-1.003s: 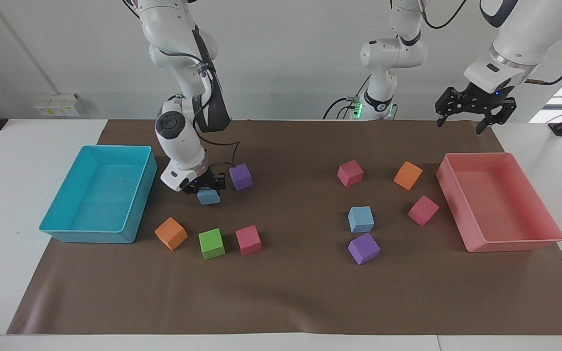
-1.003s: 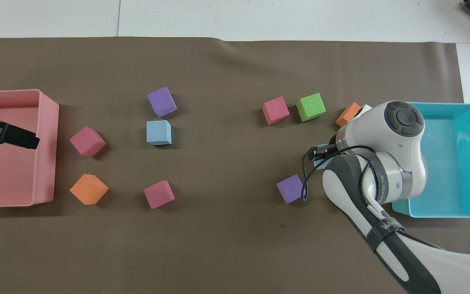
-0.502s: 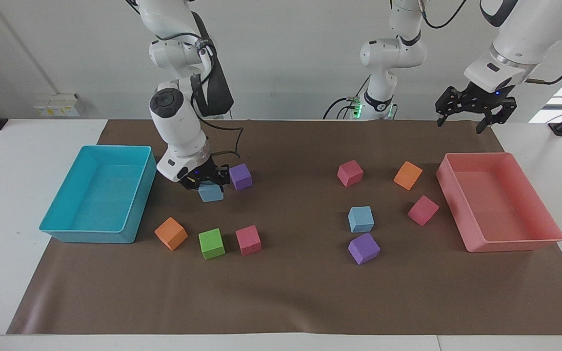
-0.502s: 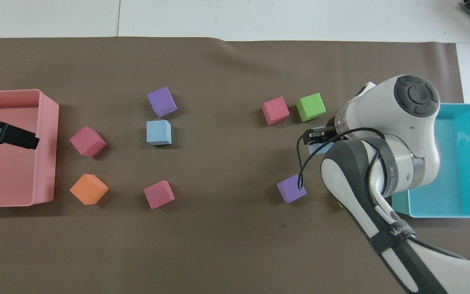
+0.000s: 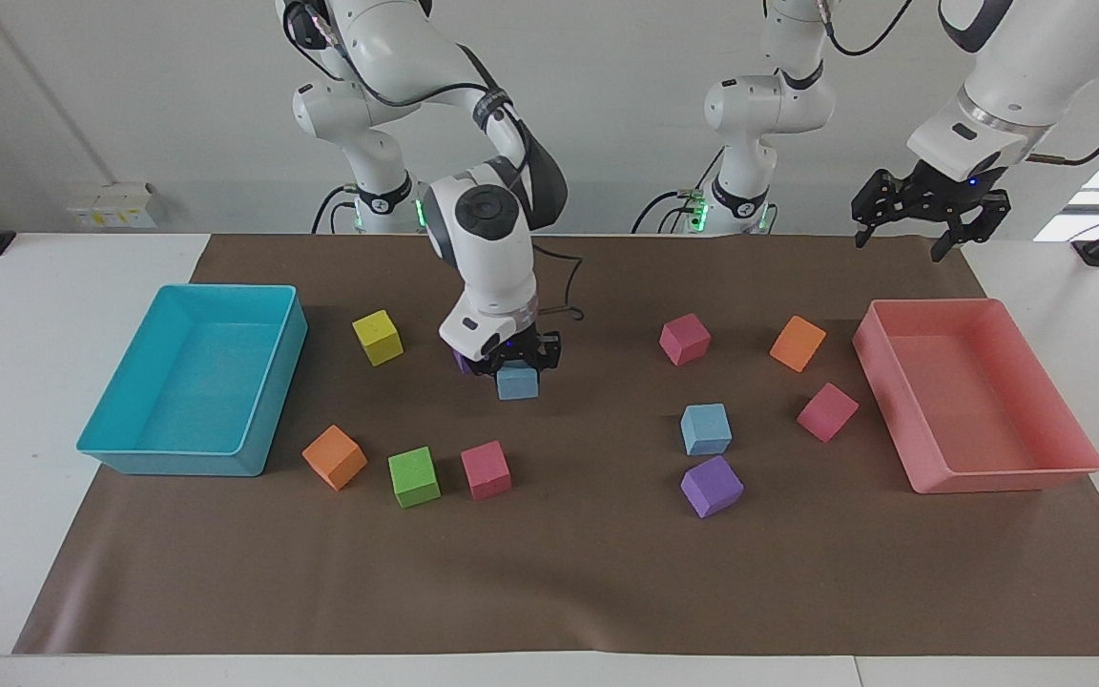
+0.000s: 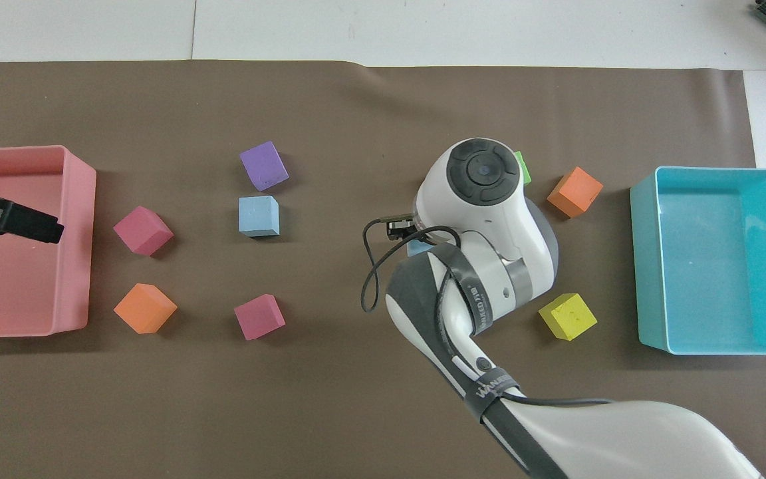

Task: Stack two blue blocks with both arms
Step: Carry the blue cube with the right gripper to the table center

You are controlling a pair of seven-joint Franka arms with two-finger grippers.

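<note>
Right gripper (image 5: 517,365) clamped on blue block (image 5: 517,383), held clear of mat for carrying toward second blue block (image 5: 706,428); left gripper (image 5: 926,212) spread empty, waiting over pink tray (image 5: 1065,465).

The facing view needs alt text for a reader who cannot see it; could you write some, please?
The right hand holds a blue block above the brown mat, among scattered coloured blocks including a second blue block. The left hand hangs open, waiting near the pink tray; a turquoise tray sits at the right arm's end.
</note>
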